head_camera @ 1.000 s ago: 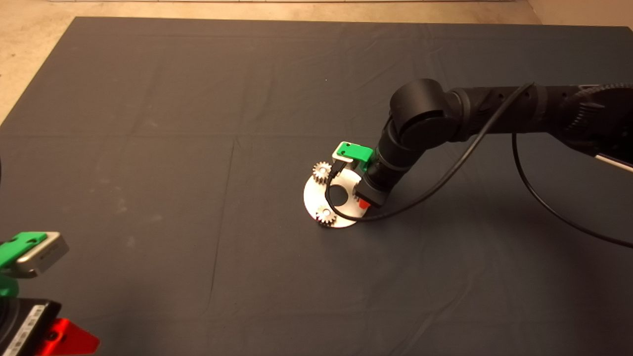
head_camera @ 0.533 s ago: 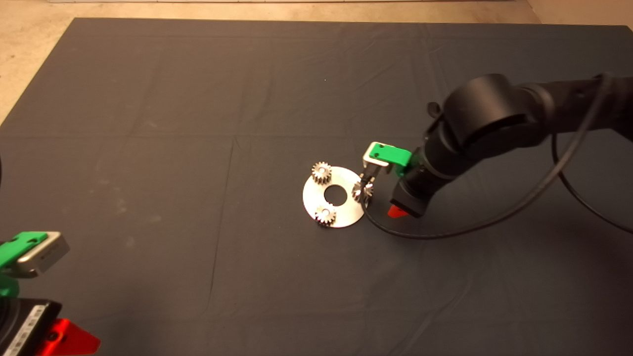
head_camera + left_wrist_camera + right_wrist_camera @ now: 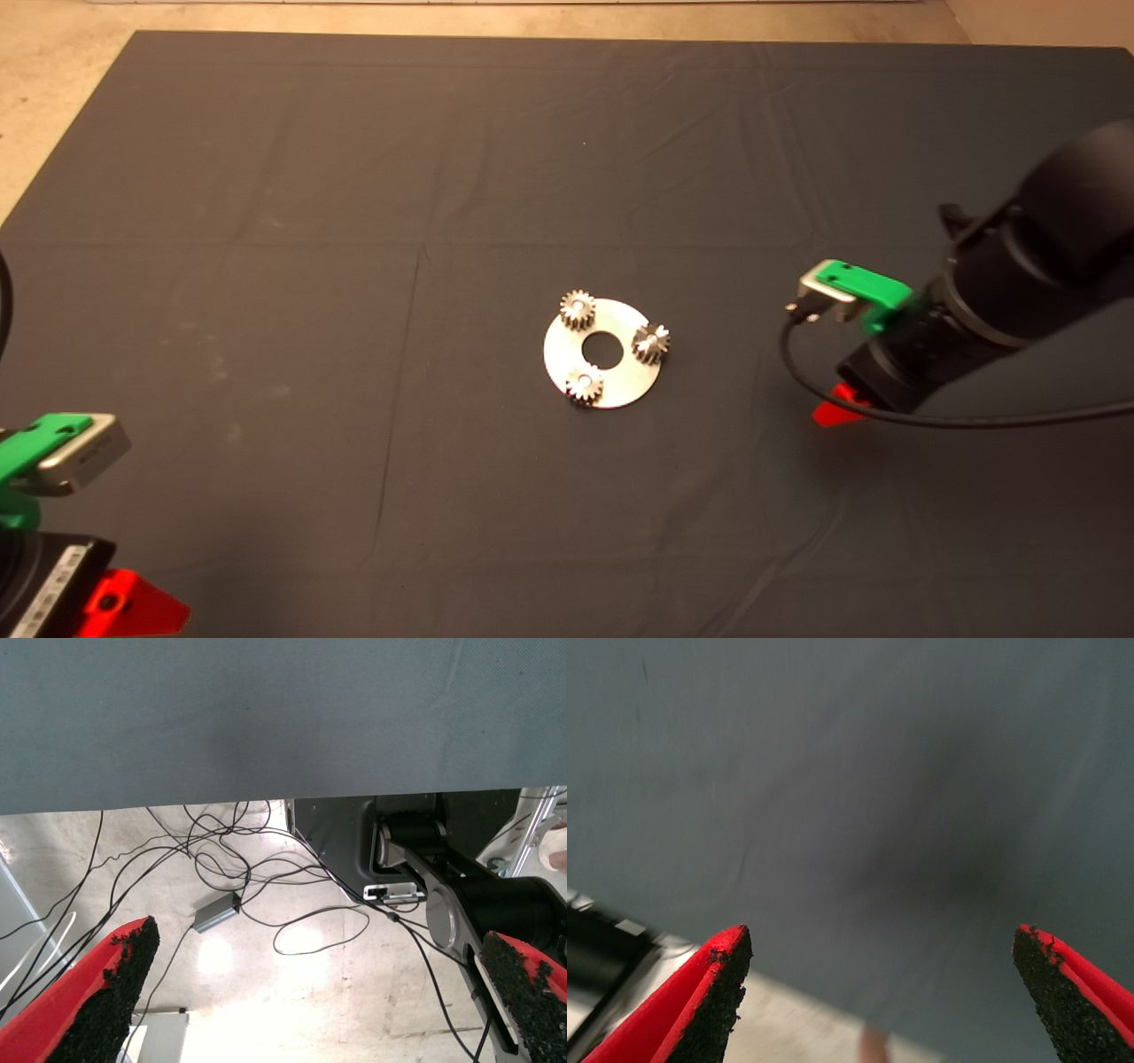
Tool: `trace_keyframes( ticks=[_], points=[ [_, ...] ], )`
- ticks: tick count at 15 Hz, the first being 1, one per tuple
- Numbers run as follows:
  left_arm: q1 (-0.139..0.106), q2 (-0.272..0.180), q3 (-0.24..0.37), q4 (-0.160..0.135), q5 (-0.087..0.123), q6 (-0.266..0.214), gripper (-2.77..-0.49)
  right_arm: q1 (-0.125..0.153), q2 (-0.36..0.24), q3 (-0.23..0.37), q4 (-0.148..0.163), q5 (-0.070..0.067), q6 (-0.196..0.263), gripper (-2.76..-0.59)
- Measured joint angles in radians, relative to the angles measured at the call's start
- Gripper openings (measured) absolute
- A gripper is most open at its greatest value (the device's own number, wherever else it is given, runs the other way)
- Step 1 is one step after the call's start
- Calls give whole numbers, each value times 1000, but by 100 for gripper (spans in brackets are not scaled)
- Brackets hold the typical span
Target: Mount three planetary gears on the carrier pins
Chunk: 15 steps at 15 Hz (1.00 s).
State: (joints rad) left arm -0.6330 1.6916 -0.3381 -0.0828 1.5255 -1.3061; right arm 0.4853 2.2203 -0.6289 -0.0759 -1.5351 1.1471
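A shiny round disc with a large centre hole lies mid-mat. Three small planetary gears sit on it in a triangle: one at the far left, one at the near side, a darker one at the right. Each gear shows a silver pin in its centre hole. My right gripper is open and empty over bare mat, well to the right of the disc; its wrist view shows mat and a strip of floor between the fingers. My left gripper is open, parked at the head view's lower left.
The right arm's black cable loops over the mat beside the right gripper. The left wrist view looks past the mat's edge at floor cables and the robot's base. Beige floor borders the mat's far edge.
My right gripper has left the disc and drawn back to the right across the mat. The darker gear it was at now stands uncovered on the disc. The left arm has not moved.
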Motion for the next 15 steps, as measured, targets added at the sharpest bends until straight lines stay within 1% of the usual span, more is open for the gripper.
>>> trace_keyframes(
  ticks=[1, 2, 3, 4, 5, 6, 8, 9, 11, 13, 15],
  points=[
    [0, 7, 0, 0, 0, 6, -55, 0, -28, 47, 42, 0, 48, -115],
    [0, 10, 0, 1, 0, 11, -49, 0, -47, 101, 85, 1, 101, -107],
    [0, 9, 0, 0, 0, 14, -49, 0, -64, 137, 118, 3, 165, -104],
    [0, 9, 0, 0, 0, 16, -49, 1, -81, 156, 134, 4, 217, -102],
    [0, 9, 0, 0, 0, 21, -49, 5, -96, 169, 144, 3, 246, -91],
    [0, 11, 0, 0, 0, 23, -49, 9, -106, 178, 149, 2, 260, -90],
    [0, 15, 0, 0, 0, 30, -49, 11, -124, 194, 159, 1, 270, -89],
    [0, 15, 0, 0, 0, 30, -49, 11, -128, 199, 162, 2, 275, -79],
    [0, 15, 0, 0, 0, 31, -49, 11, -138, 206, 170, 2, 279, -76],
    [-2, 15, 0, 0, 0, 31, -49, 12, -143, 208, 173, 1, 284, -64],
    [-2, 14, 0, 0, 0, 31, -49, 16, -146, 212, 174, 1, 284, -63]
  ],
)
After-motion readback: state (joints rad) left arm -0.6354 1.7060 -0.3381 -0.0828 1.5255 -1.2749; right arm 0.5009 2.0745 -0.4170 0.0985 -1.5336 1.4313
